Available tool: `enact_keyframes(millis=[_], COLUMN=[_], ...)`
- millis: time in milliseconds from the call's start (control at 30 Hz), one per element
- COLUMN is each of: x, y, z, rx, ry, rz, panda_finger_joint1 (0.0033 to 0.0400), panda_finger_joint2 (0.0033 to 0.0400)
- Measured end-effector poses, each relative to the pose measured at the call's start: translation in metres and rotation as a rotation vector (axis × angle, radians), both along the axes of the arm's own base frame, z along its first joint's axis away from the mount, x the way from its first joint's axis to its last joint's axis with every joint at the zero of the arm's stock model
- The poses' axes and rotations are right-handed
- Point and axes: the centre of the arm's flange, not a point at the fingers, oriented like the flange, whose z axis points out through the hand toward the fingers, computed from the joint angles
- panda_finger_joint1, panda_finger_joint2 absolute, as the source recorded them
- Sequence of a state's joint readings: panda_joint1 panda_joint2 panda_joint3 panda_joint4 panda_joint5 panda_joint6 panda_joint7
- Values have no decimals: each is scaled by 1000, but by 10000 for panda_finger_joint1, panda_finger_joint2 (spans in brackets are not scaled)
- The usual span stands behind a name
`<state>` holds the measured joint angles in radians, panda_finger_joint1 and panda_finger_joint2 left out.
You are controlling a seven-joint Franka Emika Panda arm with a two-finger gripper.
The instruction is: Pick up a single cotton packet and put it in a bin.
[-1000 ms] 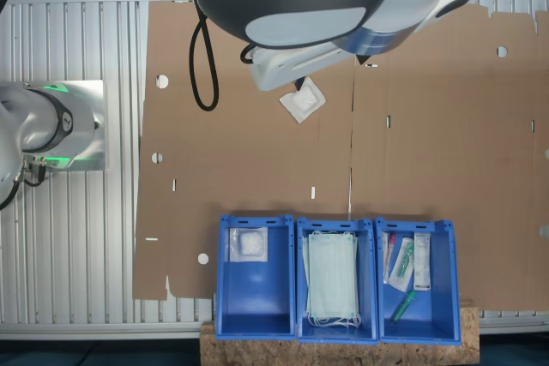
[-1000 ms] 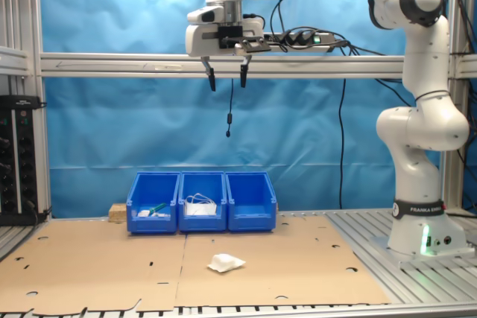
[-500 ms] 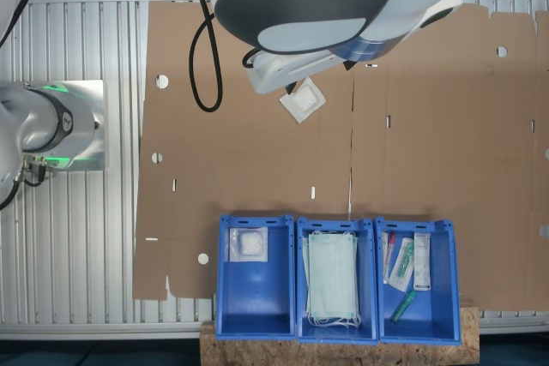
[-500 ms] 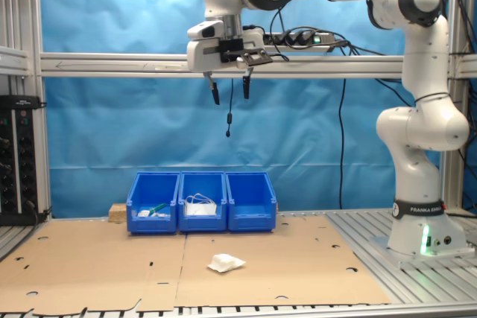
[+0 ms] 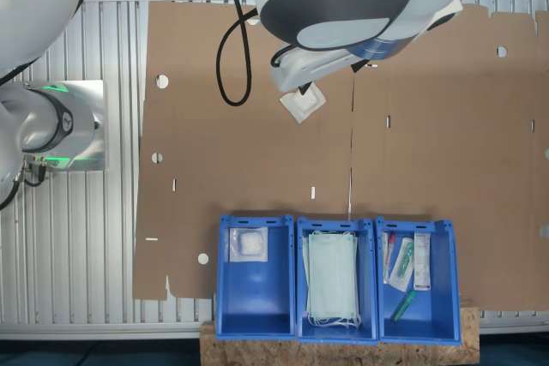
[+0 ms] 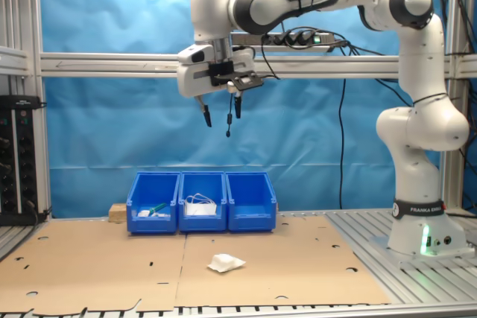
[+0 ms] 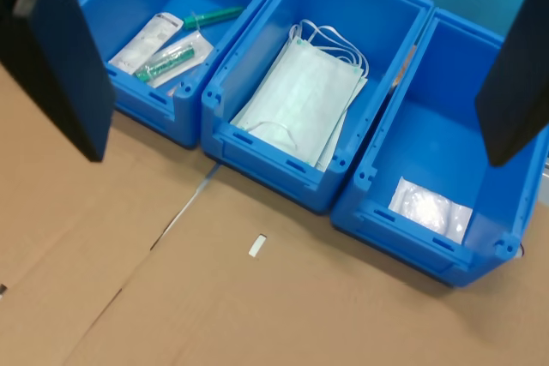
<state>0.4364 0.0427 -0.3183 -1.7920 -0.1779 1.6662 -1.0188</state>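
One cotton packet (image 5: 302,104), small, white and square, lies loose on the brown cardboard, shown also in the second exterior view as the packet (image 6: 226,262) near the sheet's front. Another cotton packet (image 5: 249,244) lies inside a blue bin (image 5: 257,221); the wrist view shows that packet (image 7: 429,209) in its bin (image 7: 403,250). My gripper (image 6: 220,113) hangs high above the table, tilted, open and holding nothing. In the wrist view its dark fingers (image 7: 60,49) frame the row of bins, far above them.
Three blue bins stand side by side at the cardboard's edge. The middle bin (image 5: 336,223) holds pale-green face masks (image 7: 304,96); the third bin (image 5: 416,224) holds long printed packets (image 7: 159,40). The arm's base (image 6: 417,240) stands on the slatted metal table beside the cardboard (image 5: 257,152).
The arm has swung toward the first exterior view's right. In the second exterior view the gripper has come lower and tilted. It stays open; the packets have not moved.
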Motion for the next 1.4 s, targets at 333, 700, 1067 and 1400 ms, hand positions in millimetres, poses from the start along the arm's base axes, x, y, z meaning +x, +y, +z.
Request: enact_keyframes(millis=[333, 700, 1067, 1400], x=[10, -2, -24, -23], y=[8, 22, 33, 38], z=[-42, -99, -168, -214], rx=[-22, -13, 3, 8], ry=[42, 44, 41, -1], rz=[13, 63, 114, 145], panda_finger_joint1=[400, 400, 400, 400], panda_finger_joint2=[400, 400, 400, 400])
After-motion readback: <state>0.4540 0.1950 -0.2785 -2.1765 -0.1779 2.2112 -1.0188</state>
